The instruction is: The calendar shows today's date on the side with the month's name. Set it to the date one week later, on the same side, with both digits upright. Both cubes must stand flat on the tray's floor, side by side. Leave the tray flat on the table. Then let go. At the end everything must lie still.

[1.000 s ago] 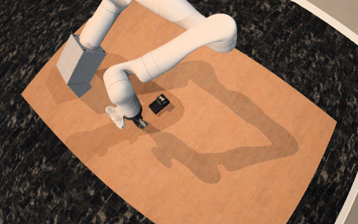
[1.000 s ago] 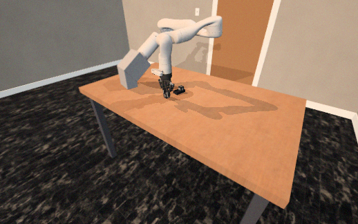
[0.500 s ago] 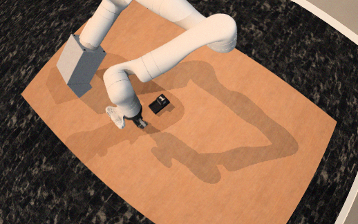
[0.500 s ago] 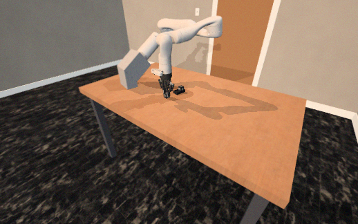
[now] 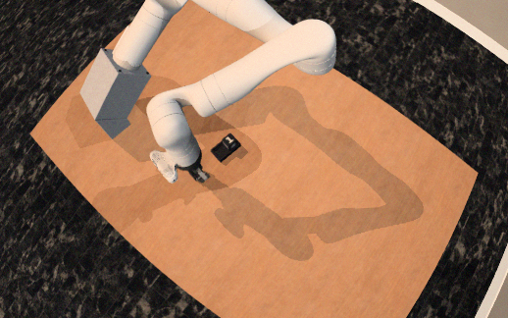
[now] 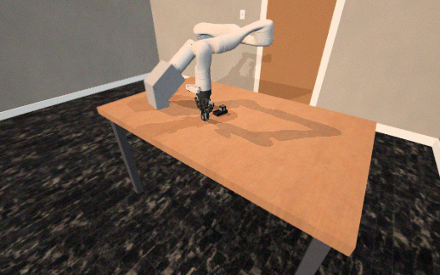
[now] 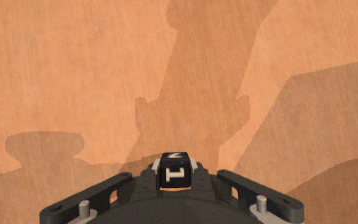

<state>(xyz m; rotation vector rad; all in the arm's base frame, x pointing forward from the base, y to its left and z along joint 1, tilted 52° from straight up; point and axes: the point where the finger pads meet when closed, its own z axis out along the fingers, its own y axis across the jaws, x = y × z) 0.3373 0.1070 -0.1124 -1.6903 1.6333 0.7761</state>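
Note:
A small black cube is between the fingertips in the wrist view. A white 1 lying on its side shows on its near face, and part of another white mark shows on the face beyond. My gripper is shut on this cube, a pad against each side, low over the table beside the tray. Whether the cube touches the table is not clear. The black tray lies on the table. A second black cube is in its one end, with a white 1 visible; the other end holds no cube.
The wooden table carries the arm's grey base block near one end. The arm arches above the table, and its shadows fall around the tray and the gripper.

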